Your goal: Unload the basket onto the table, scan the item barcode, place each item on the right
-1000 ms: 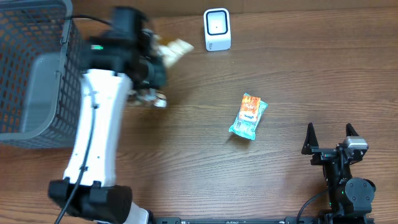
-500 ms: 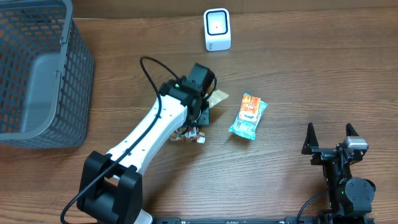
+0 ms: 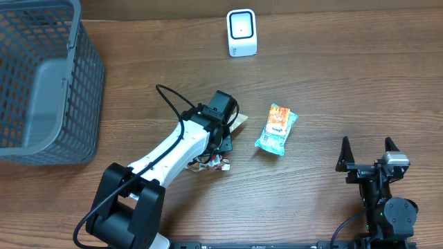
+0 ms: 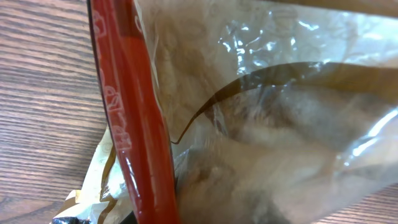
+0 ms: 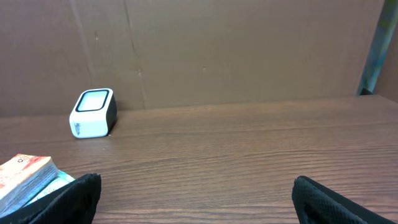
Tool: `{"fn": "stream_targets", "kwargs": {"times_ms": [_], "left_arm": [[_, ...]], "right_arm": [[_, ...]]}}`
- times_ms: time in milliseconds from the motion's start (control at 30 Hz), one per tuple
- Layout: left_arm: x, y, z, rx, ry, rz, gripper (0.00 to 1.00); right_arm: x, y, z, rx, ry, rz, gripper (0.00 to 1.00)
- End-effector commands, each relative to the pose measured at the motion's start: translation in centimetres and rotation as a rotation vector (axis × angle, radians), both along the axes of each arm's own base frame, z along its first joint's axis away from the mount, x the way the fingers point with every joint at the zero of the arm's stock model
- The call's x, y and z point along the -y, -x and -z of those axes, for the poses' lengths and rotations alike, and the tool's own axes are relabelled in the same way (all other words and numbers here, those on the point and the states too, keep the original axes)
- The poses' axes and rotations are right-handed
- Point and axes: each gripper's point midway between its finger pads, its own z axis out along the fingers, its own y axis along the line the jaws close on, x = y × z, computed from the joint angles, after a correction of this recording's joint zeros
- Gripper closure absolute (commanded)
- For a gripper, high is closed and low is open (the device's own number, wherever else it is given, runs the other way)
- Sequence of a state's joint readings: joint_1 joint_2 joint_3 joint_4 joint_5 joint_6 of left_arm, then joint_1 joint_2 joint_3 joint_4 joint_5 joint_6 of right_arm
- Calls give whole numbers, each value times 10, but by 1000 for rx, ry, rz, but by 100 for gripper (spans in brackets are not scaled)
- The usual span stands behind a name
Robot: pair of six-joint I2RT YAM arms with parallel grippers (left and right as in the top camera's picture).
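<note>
Black and nearest of all, the right end effector (image 3: 367, 151) (image 5: 196, 182) sits well above the wooden bench (image 3: 332, 83) with its jaws spread wide. Ahead of it and off to its left, an orange and teal snack packet (image 3: 276, 129) (image 5: 25, 177) lies flat on the wood.

Just left of that packet, but apart from it, the left end effector (image 3: 228, 131) hangs close over the bench at the tip of its outstretched white arm. A clear packet (image 3: 241, 122) (image 4: 261, 124) with a red strip (image 4: 134, 124) down one side fills the left wrist view. The fingers themselves are hidden there, so the end effector only seems to be narrowed onto this packet, one tan corner poking out on its right. The packet's crinkled printed end shows under the arm, just nearer than the end effector.

Well beyond the left end effector, a white scanner (image 3: 241, 32) (image 5: 93, 113) stands upright at the far side. Far off to its left sits a grey mesh basket (image 3: 41, 83).
</note>
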State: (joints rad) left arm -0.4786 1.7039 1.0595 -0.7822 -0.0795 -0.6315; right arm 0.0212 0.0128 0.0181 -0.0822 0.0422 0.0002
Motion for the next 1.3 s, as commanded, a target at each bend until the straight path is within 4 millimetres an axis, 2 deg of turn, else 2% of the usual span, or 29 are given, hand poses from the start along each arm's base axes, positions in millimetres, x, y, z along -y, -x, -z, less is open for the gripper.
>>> {"fn": "stream_targets", "kwargs": {"times_ms": [0, 133, 333, 567, 667, 733, 800, 867, 1033, 1267], "left_arm": [[5, -1, 0, 8, 19, -14, 65], [6, 0, 0, 5, 27, -9, 49], [6, 0, 0, 4, 28, -9, 32], [6, 0, 0, 5, 28, -9, 22], [7, -1, -1, 9, 29, -9, 25], [6, -1, -1, 10, 27, -9, 39], [6, -2, -1, 12, 24, -10, 58], [4, -3, -1, 18, 12, -12, 68], [1, -3, -1, 23, -7, 27, 73], [-2, -1, -1, 12, -46, 142, 73]], "right_arm": [[2, 0, 2, 4, -3, 12, 0], [2, 0, 2, 3, -3, 12, 0], [2, 0, 2, 3, -3, 12, 0], [2, 0, 2, 3, -3, 12, 0], [2, 0, 2, 3, -3, 12, 0], [2, 0, 2, 3, -3, 12, 0], [2, 0, 2, 3, -3, 12, 0], [2, 0, 2, 3, -3, 12, 0], [2, 0, 2, 4, -3, 12, 0], [2, 0, 2, 3, -3, 12, 0]]}}
